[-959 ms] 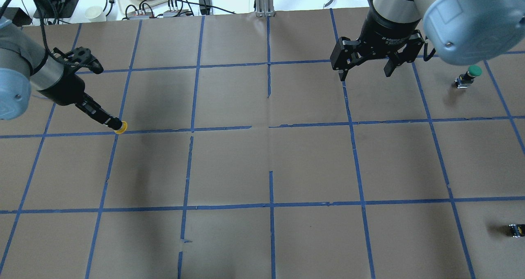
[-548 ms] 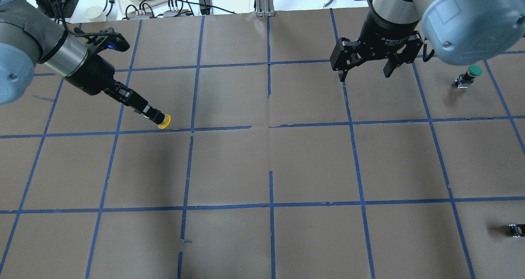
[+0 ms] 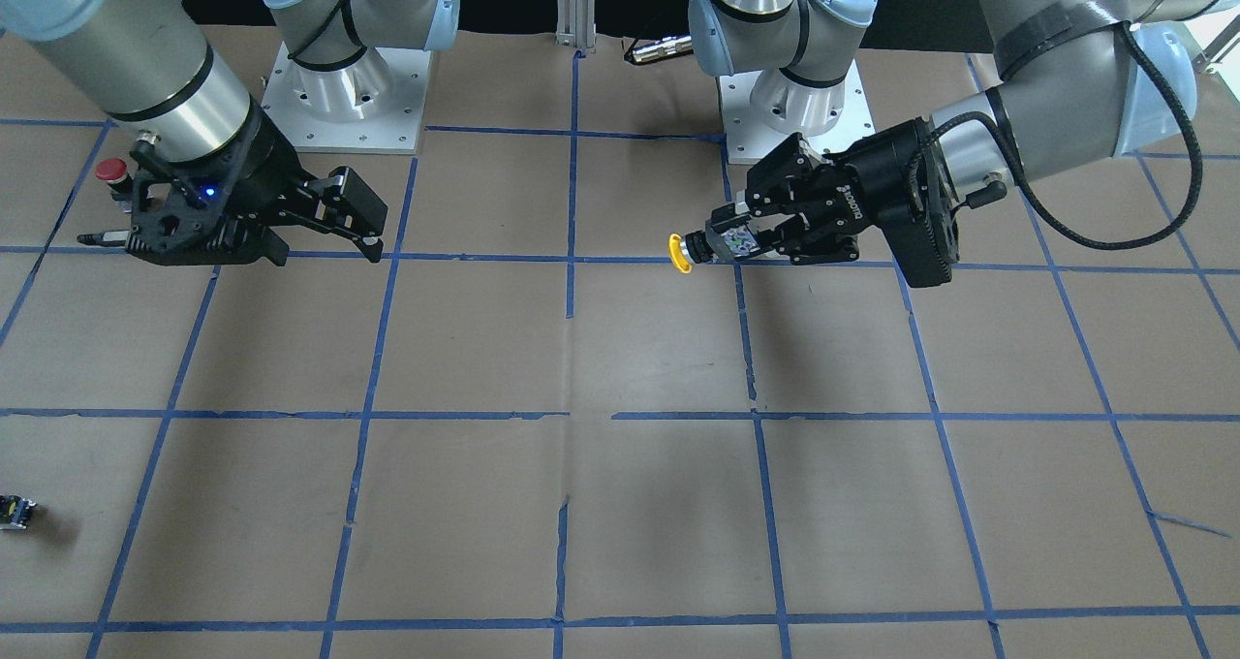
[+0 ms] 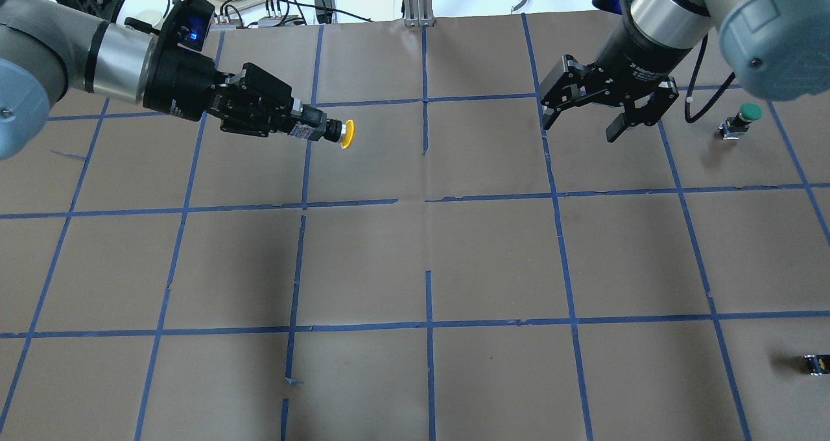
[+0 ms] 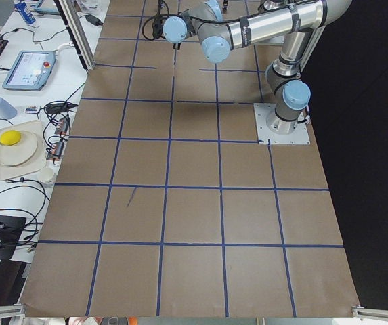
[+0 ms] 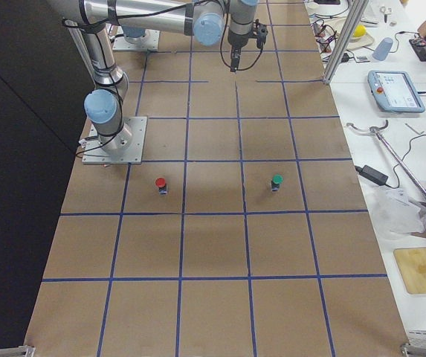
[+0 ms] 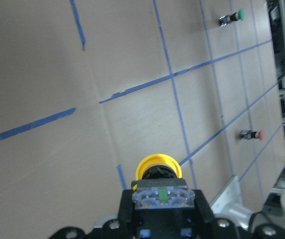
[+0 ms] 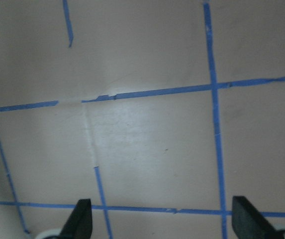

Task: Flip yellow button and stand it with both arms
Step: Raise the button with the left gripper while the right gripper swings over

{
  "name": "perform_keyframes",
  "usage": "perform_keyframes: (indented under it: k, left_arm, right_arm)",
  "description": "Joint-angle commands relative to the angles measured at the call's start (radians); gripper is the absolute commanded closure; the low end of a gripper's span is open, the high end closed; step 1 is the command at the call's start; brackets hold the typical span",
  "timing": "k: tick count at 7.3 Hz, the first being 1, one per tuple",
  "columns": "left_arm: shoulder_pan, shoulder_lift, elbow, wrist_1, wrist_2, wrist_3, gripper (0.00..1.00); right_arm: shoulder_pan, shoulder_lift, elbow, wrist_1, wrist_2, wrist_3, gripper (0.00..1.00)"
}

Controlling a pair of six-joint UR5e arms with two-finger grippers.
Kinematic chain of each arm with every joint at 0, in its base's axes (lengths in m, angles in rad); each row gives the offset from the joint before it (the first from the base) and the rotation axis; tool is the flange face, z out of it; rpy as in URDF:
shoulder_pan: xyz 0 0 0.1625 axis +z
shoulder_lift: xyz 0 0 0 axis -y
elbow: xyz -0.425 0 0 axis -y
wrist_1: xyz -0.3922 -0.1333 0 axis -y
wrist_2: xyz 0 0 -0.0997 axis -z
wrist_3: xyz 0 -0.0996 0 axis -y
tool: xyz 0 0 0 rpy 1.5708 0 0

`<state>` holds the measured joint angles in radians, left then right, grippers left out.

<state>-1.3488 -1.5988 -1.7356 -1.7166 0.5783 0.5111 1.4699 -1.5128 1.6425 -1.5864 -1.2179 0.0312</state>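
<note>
From where I'm standing, the left gripper [image 4: 310, 125] is clenched on the grey-and-black body of the yellow button [image 4: 347, 134]. It holds the button sideways in the air above the table [image 4: 428, 253], with its shadow falling loose on the brown paper. The cap sticks out past the fingertips, edge-on, and points towards the middle strip of blue tape [image 4: 425, 130], stopping short of it.

The right gripper [image 4: 580, 126] hangs over the far-right squares with its jaws spread wide around nothing but air (its wrist camera shows only paper and tape between the two fingers [image 8: 81, 219]). More than a full taped square of paper lies between the yellow cap and the nearest right finger, so the two arms are well apart.

A green-capped button [image 4: 746, 118] stands outside the right gripper, towards the table's right edge. A red-capped button [image 3: 111, 172] sits on the paper beside the right arm. It stands alone, well apart from both grippers
</note>
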Motion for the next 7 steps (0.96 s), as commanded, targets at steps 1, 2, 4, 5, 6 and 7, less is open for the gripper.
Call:
perform_keyframes:
  k: [1,2,4,5,6,7]
  left_arm:
    - [-0.024,0.025,-0.011,-0.001,-0.203,-0.147,0.87]
    - [-0.035,0.026,-0.018,-0.001,-0.271,-0.178,0.87]
    - [-0.068,0.031,-0.022,0.003,-0.357,-0.251,0.88]
    - [-0.079,0.03,-0.025,0.003,-0.385,-0.259,0.88]
    - [-0.081,0.028,-0.031,-0.001,-0.441,-0.282,0.89]
    - [-0.081,0.039,-0.042,0.002,-0.445,-0.292,0.89]
  right_arm:
    - [-0.068,-0.006,0.06,0.156,0.404,0.033,0.02]
    - [-0.075,-0.006,0.094,0.17,0.564,0.039,0.01]
    - [-0.065,-0.015,0.117,0.171,0.839,0.114,0.01]
    - [-0.06,-0.02,0.112,0.169,0.926,0.121,0.01]
    - [-0.054,-0.026,0.106,0.167,0.999,0.125,0.01]
    - [-0.033,-0.03,0.105,0.167,1.05,0.125,0.01]
